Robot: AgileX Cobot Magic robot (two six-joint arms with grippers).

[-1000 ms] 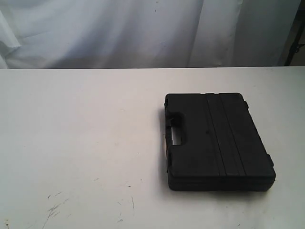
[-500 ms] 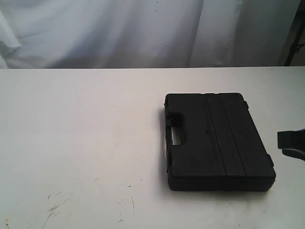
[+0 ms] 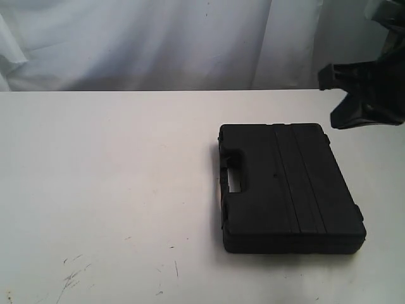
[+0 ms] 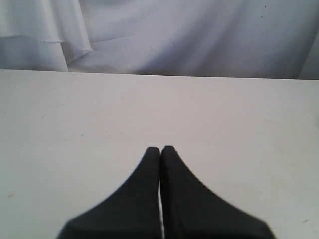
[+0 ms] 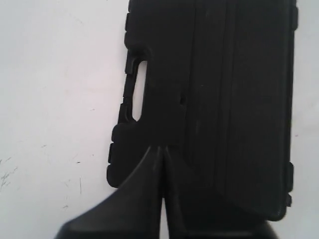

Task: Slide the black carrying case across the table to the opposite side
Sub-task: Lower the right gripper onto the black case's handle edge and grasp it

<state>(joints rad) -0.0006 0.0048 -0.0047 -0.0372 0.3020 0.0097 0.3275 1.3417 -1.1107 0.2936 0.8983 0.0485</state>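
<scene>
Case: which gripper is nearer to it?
Right. Right gripper hangs by the case's far right corner; left gripper sits over the table, no case in its view.

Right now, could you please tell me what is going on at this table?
A black carrying case lies flat on the right half of the white table, handle toward the left in the exterior view. The right end effector hangs in the air above it, shut and touching nothing. The left end effector, also shut, sits over bare tabletop. The case is not yet being pushed.
</scene>
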